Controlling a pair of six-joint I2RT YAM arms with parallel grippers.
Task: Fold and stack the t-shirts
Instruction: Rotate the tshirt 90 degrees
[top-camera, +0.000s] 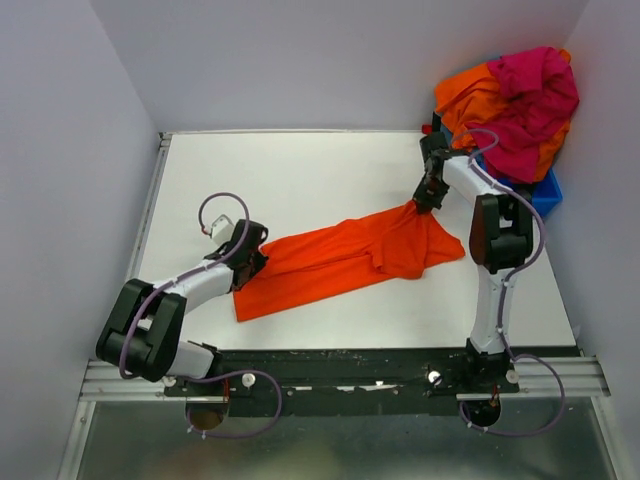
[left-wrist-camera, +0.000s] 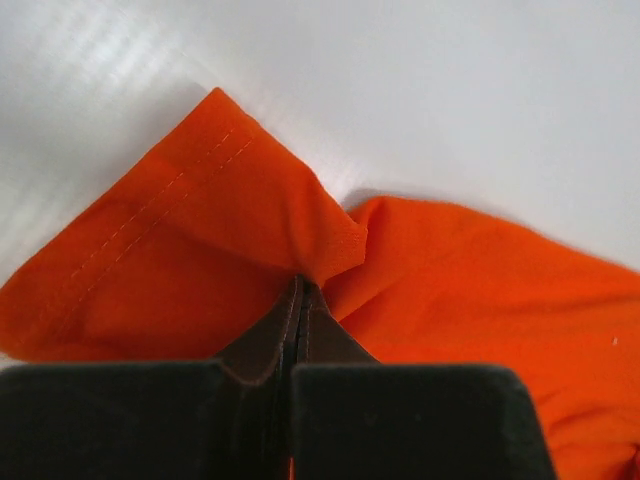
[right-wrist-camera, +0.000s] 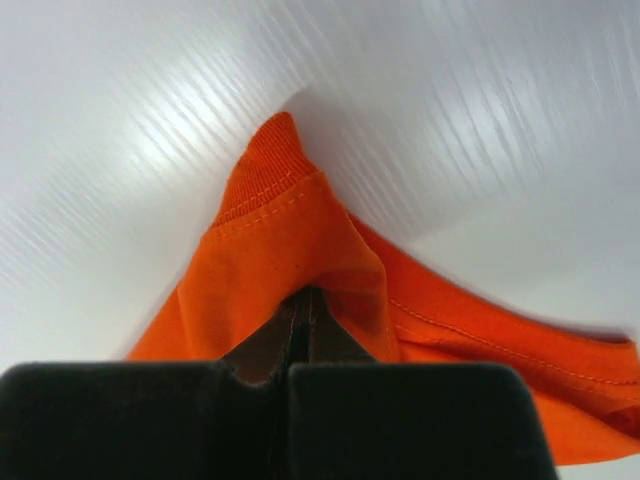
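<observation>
A bright orange t-shirt lies stretched slantwise across the white table, bunched and creased near its right end. My left gripper is shut near its upper-left hem corner, fabric pinched at the fingertips. My right gripper is shut on the upper-right end, close to the ribbed collar, with cloth folded over the fingertips. More t-shirts, magenta-pink and orange, are heaped at the back right.
The heap rests on a blue plastic bin at the table's back right corner, just behind my right arm. White walls close in the table at the left, back and right. A black rail runs along the near edge.
</observation>
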